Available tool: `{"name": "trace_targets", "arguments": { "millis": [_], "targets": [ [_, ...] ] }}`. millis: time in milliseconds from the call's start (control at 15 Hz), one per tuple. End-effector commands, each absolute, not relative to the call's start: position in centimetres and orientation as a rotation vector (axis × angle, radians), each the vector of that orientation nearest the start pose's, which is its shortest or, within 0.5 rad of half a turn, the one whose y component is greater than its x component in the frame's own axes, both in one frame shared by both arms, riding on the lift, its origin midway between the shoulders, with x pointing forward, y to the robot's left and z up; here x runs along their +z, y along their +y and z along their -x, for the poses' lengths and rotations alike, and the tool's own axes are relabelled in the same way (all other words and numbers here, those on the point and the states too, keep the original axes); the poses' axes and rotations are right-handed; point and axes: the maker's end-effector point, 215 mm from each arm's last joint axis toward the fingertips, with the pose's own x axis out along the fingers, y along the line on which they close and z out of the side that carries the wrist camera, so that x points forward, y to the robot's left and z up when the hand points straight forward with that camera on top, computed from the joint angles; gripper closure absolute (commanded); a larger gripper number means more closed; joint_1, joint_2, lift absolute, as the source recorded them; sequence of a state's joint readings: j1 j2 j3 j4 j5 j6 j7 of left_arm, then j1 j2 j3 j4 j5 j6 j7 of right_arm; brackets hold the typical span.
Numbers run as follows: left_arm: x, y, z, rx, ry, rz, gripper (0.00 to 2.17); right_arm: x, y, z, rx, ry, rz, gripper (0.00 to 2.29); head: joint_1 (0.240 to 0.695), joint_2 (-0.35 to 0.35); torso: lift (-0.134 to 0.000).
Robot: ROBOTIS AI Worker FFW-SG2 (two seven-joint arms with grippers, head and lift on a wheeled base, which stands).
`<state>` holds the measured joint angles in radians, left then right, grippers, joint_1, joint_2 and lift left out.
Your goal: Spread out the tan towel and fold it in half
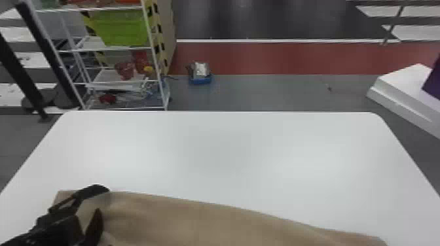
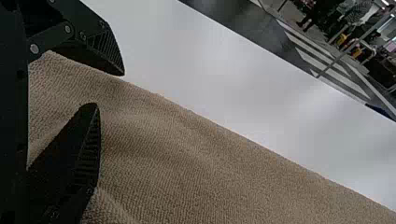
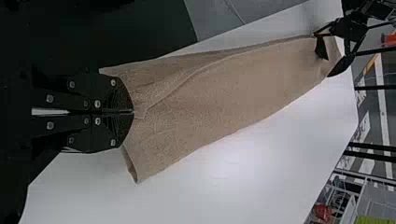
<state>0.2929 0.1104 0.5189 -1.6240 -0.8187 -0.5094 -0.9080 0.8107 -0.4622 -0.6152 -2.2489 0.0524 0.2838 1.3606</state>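
Towel [image 1: 196,220] runs along bottom of head view, left end effector [image 1: 103,200] lower left, fingers apart, right end effector [image 3: 132,111] clamped on towel's other end — right-side pull now could skew it, left end being ungripped.

Right black two-finger gripper [image 3: 133,112]: fingers pressed together on near end of tan woven-cloth towel [image 3: 224,93]. Crease runs outward from fingertips; loose corner juts just beside gripper. Towel extends away from gripper, over smooth white worktop [image 3: 210,186], to left black gripper [image 1: 102,199] well apart from it, fingers parted at far end of towel. Farther from right gripper, beyond worktop edge: white metal rack [image 3: 357,177], small red object [image 3: 322,212], lime-green object [image 3: 380,220].
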Motion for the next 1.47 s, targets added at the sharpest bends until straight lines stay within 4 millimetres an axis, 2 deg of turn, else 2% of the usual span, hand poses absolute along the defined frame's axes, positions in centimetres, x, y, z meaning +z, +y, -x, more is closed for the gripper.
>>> {"name": "trace_targets", "arguments": {
  "millis": [0,67,267,867,933,1000,1200,1400],
  "targets": [
    [-49.4,34.2,-39.6,-0.703,0.42,-0.993,0.39,-39.4,-32.8,-23.2,1.059,0.732,0.454,1.12,0.695,0.01,-0.124],
    [-49.4,34.2,-39.6,-0.703,0.42,-0.993,0.39,-40.2,-32.4,-22.9,1.074,0.74,0.457,1.11,0.695,0.01,-0.124],
    [-49.5,34.1,-39.5,-0.705,0.422,-0.989,0.39,-41.5,-32.7,-22.8,1.08,0.756,0.469,1.12,0.695,0.029,-0.124],
    [-49.5,34.2,-39.5,-0.707,0.424,-0.99,0.39,-43.1,-32.1,-22.2,1.102,0.782,0.478,1.1,0.695,0.04,-0.124],
    [-49.5,34.2,-39.5,-0.707,0.424,-0.99,0.39,-43.2,-32.1,-22.2,1.099,0.783,0.475,1.04,0.695,0.04,-0.124],
    [-49.6,34.1,-39.5,-0.708,0.425,-0.989,0.39,-43.2,-32.0,-22.2,1.094,0.781,0.468,0.84,0.695,0.041,-0.124],
    [-49.5,34.1,-39.4,-0.711,0.425,-0.989,0.39,-42.9,-32.2,-22.5,1.078,0.781,0.463,0.48,0.695,0.041,-0.124],
    [-49.5,34.0,-39.4,-0.716,0.427,-0.989,0.39,-42.9,-32.2,-22.4,1.078,0.782,0.46,0.48,0.695,0.037,-0.124]
  ]
}}
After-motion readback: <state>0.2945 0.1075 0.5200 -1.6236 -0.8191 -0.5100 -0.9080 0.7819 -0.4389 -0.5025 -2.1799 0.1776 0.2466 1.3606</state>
